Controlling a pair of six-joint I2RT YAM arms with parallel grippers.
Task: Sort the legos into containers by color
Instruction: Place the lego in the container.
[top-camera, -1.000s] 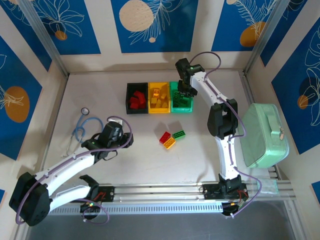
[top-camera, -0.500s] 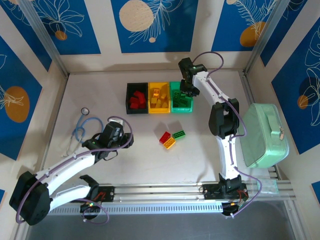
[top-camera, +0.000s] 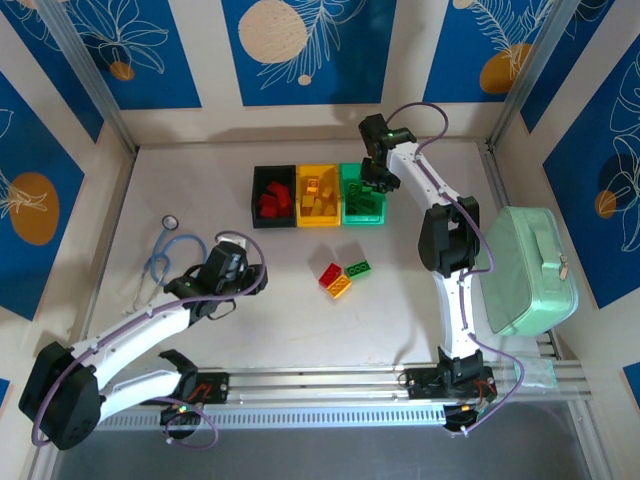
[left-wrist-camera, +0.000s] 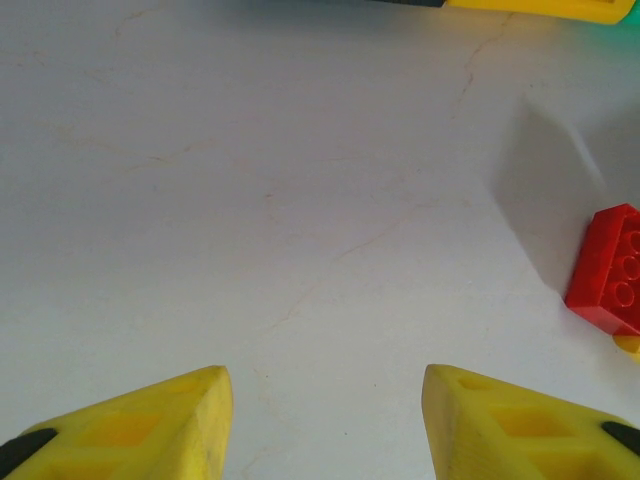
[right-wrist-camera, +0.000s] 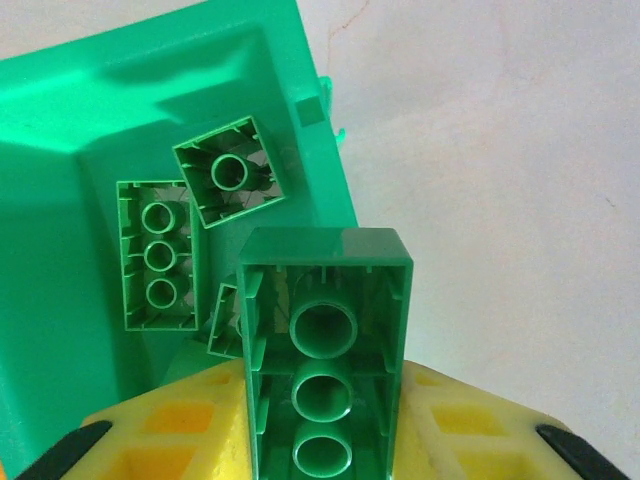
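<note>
Three joined bins stand at the back: black (top-camera: 256, 196) with red bricks, yellow (top-camera: 318, 171) with yellow bricks, green (top-camera: 363, 222). My right gripper (top-camera: 376, 178) hangs over the green bin's right edge (right-wrist-camera: 320, 150), shut on a green brick (right-wrist-camera: 325, 330) held underside up. Several green bricks (right-wrist-camera: 158, 255) lie upside down inside that bin. On the table in front sit a red brick (top-camera: 328, 272), a yellow brick (top-camera: 340, 288) and a green brick (top-camera: 357, 268). My left gripper (top-camera: 232, 262) is open low over bare table (left-wrist-camera: 325, 400), with the red brick (left-wrist-camera: 610, 270) off to its right.
A stethoscope (top-camera: 165, 250) lies at the left beside the left arm. A large mint-green case with a handle (top-camera: 525, 268) sits at the right edge. Walls close the table at the back and sides.
The right gripper has shifted slightly to the right with the green brick, then stayed put. The left arm and the loose bricks have not moved.
</note>
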